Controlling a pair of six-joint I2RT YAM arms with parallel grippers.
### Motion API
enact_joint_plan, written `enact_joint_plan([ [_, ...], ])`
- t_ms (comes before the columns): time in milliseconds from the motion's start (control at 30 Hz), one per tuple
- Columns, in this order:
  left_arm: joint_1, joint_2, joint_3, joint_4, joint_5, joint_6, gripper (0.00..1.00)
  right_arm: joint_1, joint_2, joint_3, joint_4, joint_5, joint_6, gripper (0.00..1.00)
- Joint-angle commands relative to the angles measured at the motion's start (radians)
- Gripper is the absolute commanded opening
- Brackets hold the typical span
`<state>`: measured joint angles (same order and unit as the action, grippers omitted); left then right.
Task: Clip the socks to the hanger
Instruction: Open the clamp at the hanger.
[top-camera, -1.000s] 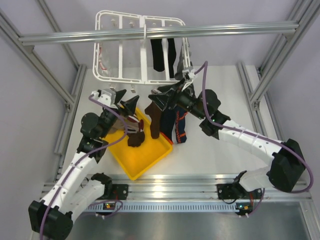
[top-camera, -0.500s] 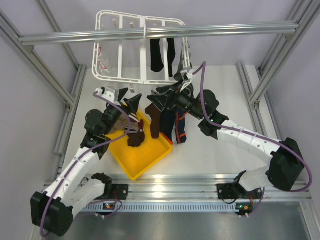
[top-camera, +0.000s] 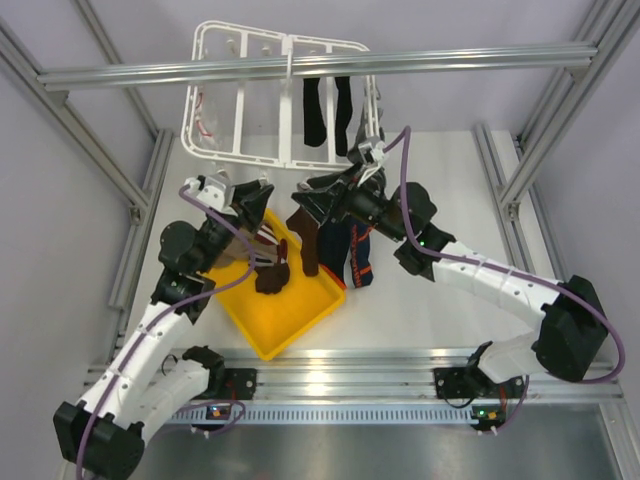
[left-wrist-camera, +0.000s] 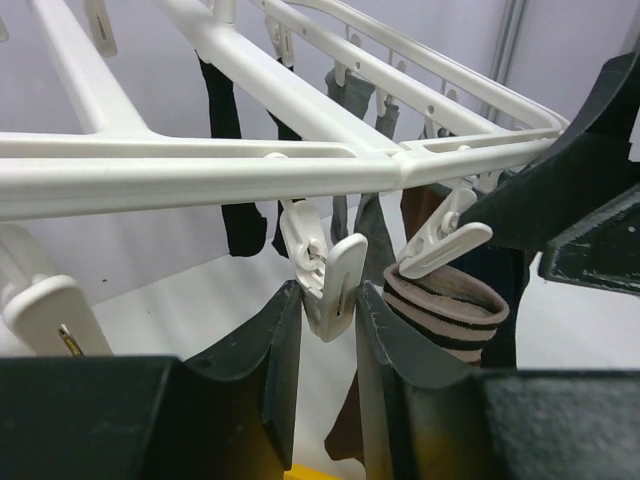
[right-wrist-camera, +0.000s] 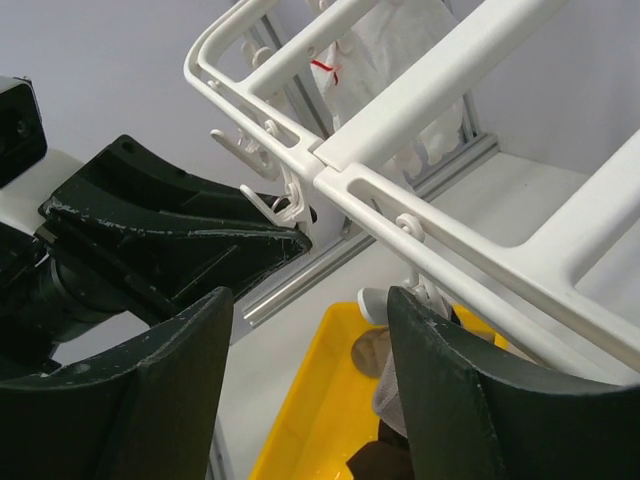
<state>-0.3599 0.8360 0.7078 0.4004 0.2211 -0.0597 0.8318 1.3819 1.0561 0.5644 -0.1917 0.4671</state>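
My left pincer (left-wrist-camera: 328, 305) is closed around a white clip (left-wrist-camera: 325, 262) that dangles from the near bar of the hanger (left-wrist-camera: 200, 165), with a finger against each side of it. The striped sock (left-wrist-camera: 445, 312) hangs just right of that clip. Its cuff is up at the mouth of the neighbouring clip (left-wrist-camera: 440, 245) and its length drops straight down. I cannot tell whether that clip has bitten it. My right pincer (right-wrist-camera: 308, 300) gapes with nothing in it and faces the cuff from the other side.

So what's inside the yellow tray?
A dark brown sock lies in the tray. The left arm and a hanging sock cover its far corner, but striped and beige socks show beside the arm.
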Motion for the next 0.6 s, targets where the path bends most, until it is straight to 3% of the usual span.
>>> enact_joint_plan([
  [0, -0.004, -0.043, 0.061, -0.098, 0.06, 0.046, 0.23, 0.024, 0.005, 0.048, 0.092, -0.005, -0.01, 0.61],
  [233, -0.004, -0.061, 0.169, -0.352, 0.187, 0.104, 0.11, 0.027, 0.045, 0.082, 0.143, -0.052, 0.021, 0.54],
  [433, -0.004, -0.037, 0.217, -0.448, 0.274, 0.095, 0.03, 0.035, 0.075, 0.117, 0.178, -0.141, 0.059, 0.66],
  [567, -0.004, -0.026, 0.226, -0.448, 0.293, 0.077, 0.0, 0.038, 0.074, 0.119, 0.189, -0.173, 0.058, 0.66],
])
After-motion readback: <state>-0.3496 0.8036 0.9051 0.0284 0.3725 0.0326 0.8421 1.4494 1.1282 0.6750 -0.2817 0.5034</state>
